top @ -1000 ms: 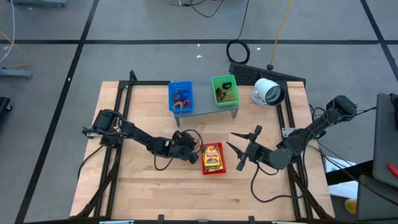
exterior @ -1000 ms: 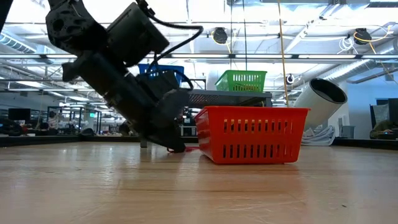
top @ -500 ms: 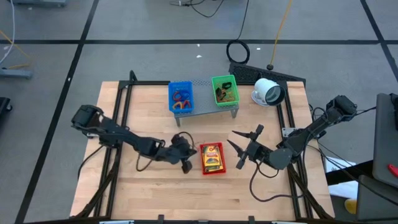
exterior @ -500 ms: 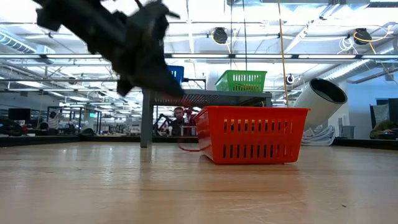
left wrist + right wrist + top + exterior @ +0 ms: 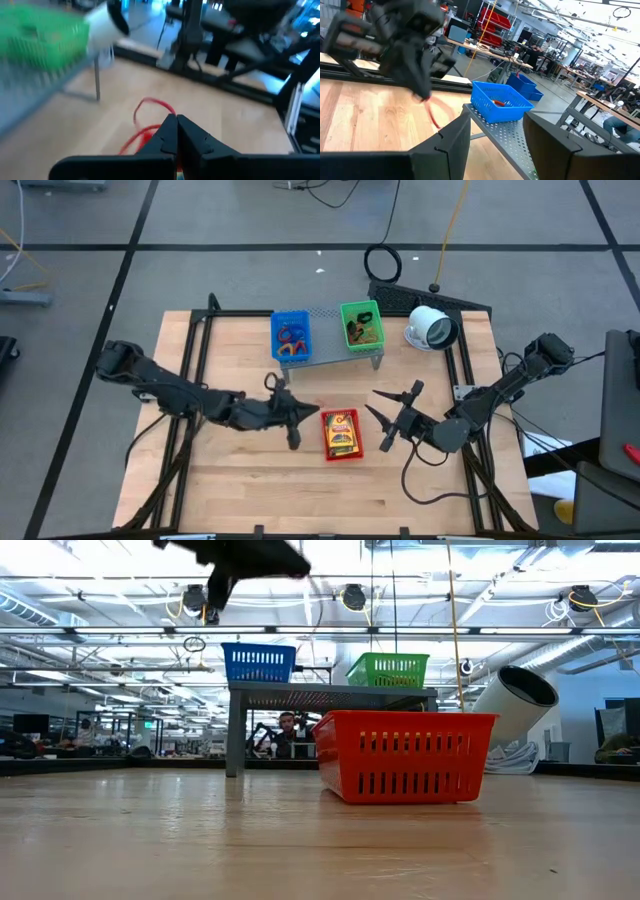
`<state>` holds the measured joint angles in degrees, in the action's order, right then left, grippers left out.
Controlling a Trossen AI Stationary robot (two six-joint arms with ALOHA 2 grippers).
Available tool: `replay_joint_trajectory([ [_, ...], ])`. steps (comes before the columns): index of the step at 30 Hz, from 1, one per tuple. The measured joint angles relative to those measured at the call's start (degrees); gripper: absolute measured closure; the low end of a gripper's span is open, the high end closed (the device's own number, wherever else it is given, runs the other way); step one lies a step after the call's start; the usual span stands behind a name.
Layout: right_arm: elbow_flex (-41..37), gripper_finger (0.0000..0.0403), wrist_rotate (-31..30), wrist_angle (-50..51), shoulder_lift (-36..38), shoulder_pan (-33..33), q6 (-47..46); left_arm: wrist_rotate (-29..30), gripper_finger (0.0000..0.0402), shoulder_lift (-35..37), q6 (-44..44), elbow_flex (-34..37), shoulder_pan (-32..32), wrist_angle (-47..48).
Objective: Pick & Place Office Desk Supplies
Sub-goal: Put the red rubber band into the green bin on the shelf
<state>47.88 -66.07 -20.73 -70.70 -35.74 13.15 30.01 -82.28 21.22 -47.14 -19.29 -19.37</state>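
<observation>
A red rubber band (image 5: 150, 122) hung pinched in the left gripper (image 5: 176, 131), raised above the table (image 5: 240, 480) between the grey shelf (image 5: 325, 352) and the red basket (image 5: 342, 434). The right gripper (image 5: 392, 418), fingers spread, hovered just right of the basket. Bare wood lay open along the table's near edge.
</observation>
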Motion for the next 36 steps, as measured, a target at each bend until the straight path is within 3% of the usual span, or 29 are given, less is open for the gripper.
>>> replay_joint_trajectory([
  [5, 0.0, 0.0232, 0.1, 0.04, 0.0, 0.01, -0.07, -1.96, 0.0401, 0.76, -8.01, -5.53, 3.53, 1.25],
  [14, -1.51, 0.0232, 0.27, -1.74, 0.0, 0.01, -0.26, -6.64, 0.0401, 0.72, -16.54, -19.41, 14.04, 13.57],
  [26, -1.77, 0.0232, 0.3, -5.22, 0.0, 0.01, 1.96, -23.71, 0.0401, -0.59, -15.44, -27.31, 31.31, 17.87],
  [36, -1.79, 0.0232, 0.32, -5.18, 0.0, 0.01, 2.17, -30.52, 0.0401, -12.12, -14.96, -34.72, 36.08, 17.63],
])
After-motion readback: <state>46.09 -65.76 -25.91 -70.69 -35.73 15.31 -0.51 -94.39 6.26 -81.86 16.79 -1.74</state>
